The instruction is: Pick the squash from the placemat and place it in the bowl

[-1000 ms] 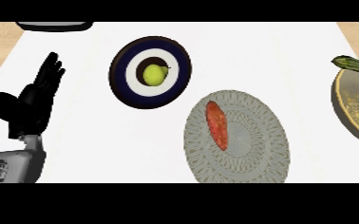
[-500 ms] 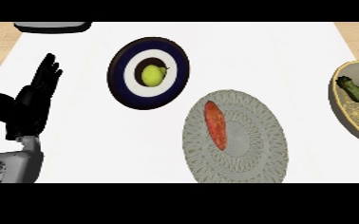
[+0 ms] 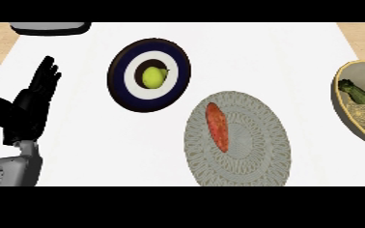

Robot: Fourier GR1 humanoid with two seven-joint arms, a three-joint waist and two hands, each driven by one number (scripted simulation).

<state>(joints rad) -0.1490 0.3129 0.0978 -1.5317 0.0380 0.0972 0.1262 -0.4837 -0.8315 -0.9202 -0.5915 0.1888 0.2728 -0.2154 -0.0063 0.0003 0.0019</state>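
Grey woven placemat [image 3: 251, 150], nearest the viewer at centre, carrying a long orange-red vegetable [image 3: 217, 126] along its left half. At the lower left edge, the left hand [image 3: 32, 105] rests open, fingers straight and upward, holding nothing; the right hand is out of view, so its state cannot be told. Further off at the right edge, the bowl [image 3: 335, 96], partly cut off, with a dark green piece inside, read here as the squash [image 3: 352, 91], though it is small and partly cropped. Beyond the placemat to the left, a dark-ringed plate [image 3: 121, 84] with a yellow-green fruit [image 3: 152, 77] at its centre. At the far left corner, a grey object [image 3: 50, 27]. Step judged: placing, apparently complete, since no hand touches the bowl. Next move calls only for checking that the squash lies settled inside the rim, with hands kept clear of it
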